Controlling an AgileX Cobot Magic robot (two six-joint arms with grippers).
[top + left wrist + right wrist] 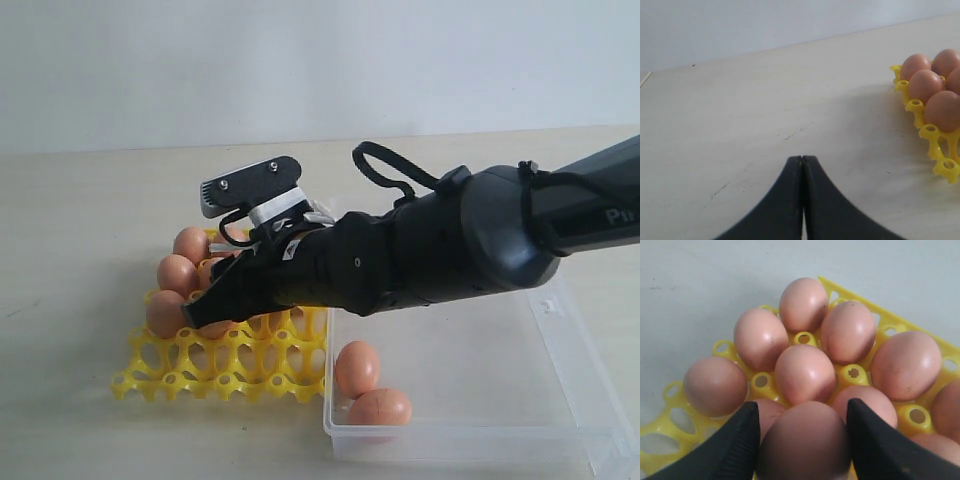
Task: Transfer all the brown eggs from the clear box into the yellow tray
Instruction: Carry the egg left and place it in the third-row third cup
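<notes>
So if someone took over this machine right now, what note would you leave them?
Left end effector: shut, empty, over the table near the yellow tray.
Right end effector: gripping a brown egg over the tray.
Done: several eggs seated in the tray.
Left to do: seat this egg; two eggs show in the clear box.

Yellow tray [222,372] half hidden behind arm [450,240]
</notes>
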